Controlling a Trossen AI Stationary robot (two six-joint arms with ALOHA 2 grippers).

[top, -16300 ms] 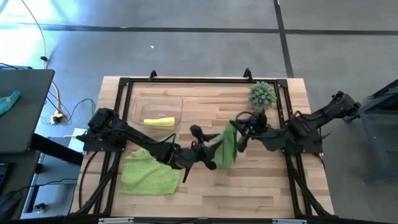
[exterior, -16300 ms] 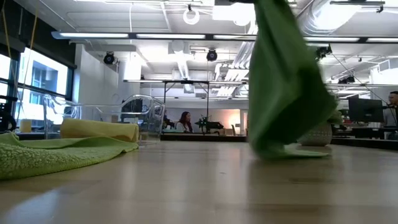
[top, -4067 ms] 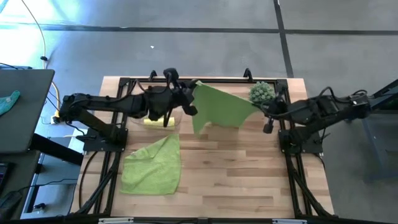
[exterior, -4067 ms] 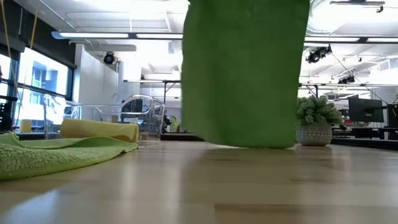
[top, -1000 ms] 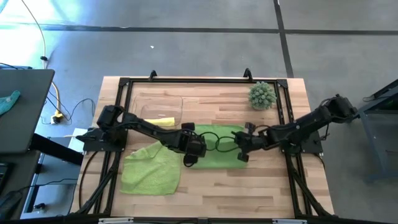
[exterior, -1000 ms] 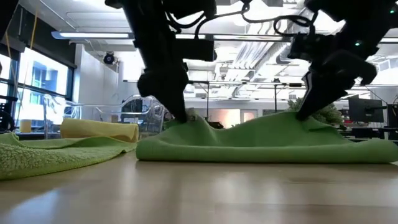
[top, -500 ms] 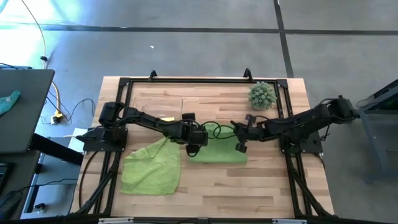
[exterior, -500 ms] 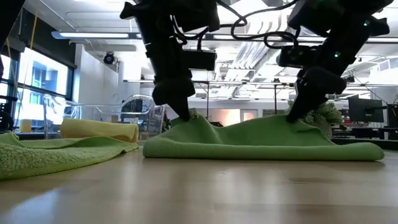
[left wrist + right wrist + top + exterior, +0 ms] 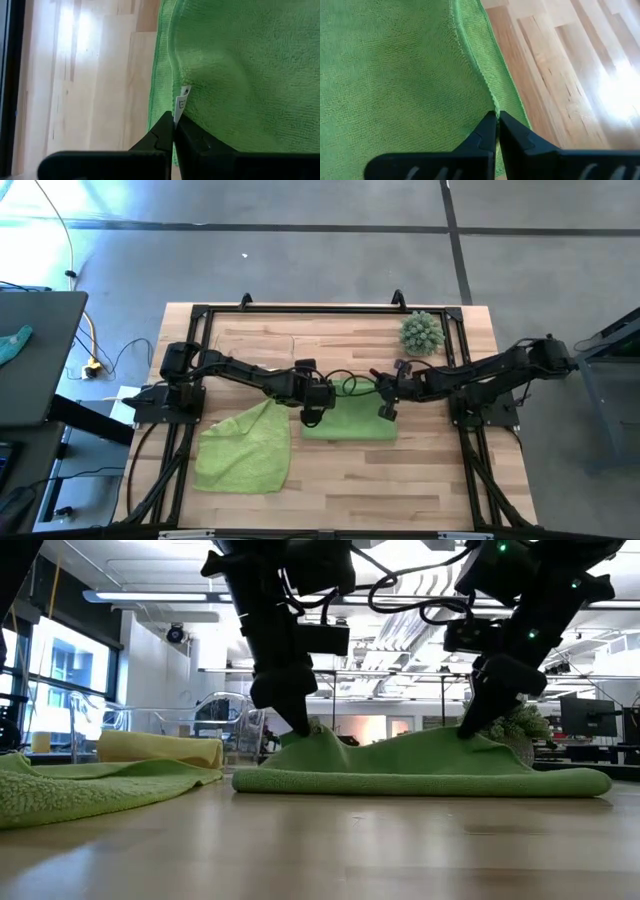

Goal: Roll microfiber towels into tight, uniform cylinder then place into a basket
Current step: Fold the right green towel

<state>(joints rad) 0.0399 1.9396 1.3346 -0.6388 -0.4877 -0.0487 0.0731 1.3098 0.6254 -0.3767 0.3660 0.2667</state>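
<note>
I've got the spiky plant (image 9: 421, 333) in its pot at the far right of the table (image 9: 430, 480), near the R arm but clear of the cloth; a black frame rail (image 9: 300, 310) runs round the tabletop. Off the table to the left there's a dark side bench w/ a teal cloth (image 9: 14, 343) and a yellow cable (image 9: 88, 340). The clear basket (image 9: 226, 352) sits far left w/ a yellow rolled towel (image 9: 262, 374) in it, partly hidden under the L arm in the high view. A second lime towel (image 9: 245, 450) lies loose and rumpled at near left, apart from the one I'm working. The working green towel (image 9: 350, 420) is mid-table, folded over on itself, long axis running left-right across the table, lying flat at the near edge w/ its top layer lifted in a hump at both ends. Left gripper (image 9: 312, 413) is pinched tight on the towel's left edge, by the white tag (image 9: 182, 102). Right gripper (image 9: 386, 408) is pinched tight on the right edge seam. Both are raised a few inches above the wood.
</note>
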